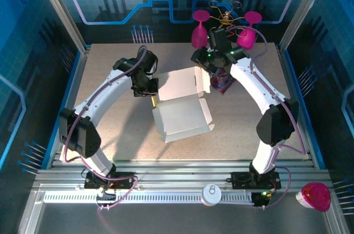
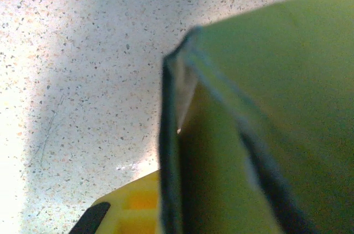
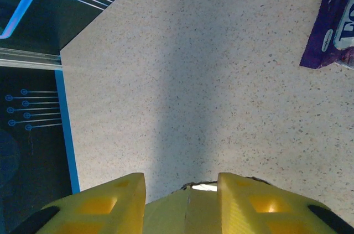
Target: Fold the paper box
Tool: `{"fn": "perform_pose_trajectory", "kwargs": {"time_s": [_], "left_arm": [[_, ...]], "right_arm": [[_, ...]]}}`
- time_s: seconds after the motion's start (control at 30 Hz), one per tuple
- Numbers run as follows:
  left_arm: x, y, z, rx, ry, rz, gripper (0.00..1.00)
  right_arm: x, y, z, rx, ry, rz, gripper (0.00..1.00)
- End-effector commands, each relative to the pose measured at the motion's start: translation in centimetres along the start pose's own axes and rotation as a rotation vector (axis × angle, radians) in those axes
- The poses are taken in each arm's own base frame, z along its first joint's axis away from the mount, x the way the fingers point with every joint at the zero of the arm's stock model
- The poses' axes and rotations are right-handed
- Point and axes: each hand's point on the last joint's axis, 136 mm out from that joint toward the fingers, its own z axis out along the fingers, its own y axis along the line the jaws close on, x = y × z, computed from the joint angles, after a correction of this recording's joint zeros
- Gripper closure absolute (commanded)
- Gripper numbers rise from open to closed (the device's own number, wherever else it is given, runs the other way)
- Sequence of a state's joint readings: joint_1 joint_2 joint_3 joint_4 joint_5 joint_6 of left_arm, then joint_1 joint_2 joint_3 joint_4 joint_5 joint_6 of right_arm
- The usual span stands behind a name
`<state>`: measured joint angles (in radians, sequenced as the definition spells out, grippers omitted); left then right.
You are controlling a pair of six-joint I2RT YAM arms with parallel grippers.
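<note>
Noting the paper box (image 1: 182, 115) at mid-table, between the two arms and well back from the near edge. Judged roughly half done: base already raised into a shallow rectangular tray, low walls standing, near corners looking square. Left to do, by the look of it: bringing the rear lid panel, now tilted up and back behind the tray, down over the opening and tucking its flaps. Cannot tell from above whether the wall tabs are locked.

Logging the left gripper (image 1: 150, 94) at the tray's rear left corner, jaws closed tight, seemingly pinching the thin wall. From its wrist, one yellow finger (image 2: 124, 212) low in frame, with card pressed up close and blurred. Logging the right gripper (image 1: 206, 69) at the lid panel's far right edge, jaws part-way apart with a folded card edge sitting between them. Cannot tell whether clamped or merely straddled.

Materials: thin die-cut card, pale and near white outside and inside, matte, with crisp creases and dark lines along the cut edges. Held up above a hard, speckled beige table (image 1: 110, 62). Lying just beyond the lid's right side, a crinkly, glossy purple snack packet (image 1: 222, 83).
</note>
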<state>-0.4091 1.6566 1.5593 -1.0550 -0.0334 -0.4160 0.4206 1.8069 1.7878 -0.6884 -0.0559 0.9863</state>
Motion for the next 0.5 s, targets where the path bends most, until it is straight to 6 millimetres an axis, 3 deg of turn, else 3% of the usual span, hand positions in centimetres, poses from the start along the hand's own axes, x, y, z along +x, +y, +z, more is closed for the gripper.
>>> {"fn": "perform_pose_trajectory", "kwargs": {"time_s": [0.0,0.3,0.47], "left_arm": [[-0.5,-0.5,-1.3,0.007,-0.028,0.025,1.0],[-0.6,-0.6,-1.3,0.004,-0.033,0.03,1.0],[-0.7,-0.6,-1.5,0.002,-0.039,0.031,1.0]], "right_arm": [[1.3,0.3,0.5,-0.007,0.043,-0.003,0.61],[1.8,0.9,-0.1,-0.031,0.055,0.037,0.61],[2.4,0.6,0.4,-0.024,0.081,0.074,0.66]]}}
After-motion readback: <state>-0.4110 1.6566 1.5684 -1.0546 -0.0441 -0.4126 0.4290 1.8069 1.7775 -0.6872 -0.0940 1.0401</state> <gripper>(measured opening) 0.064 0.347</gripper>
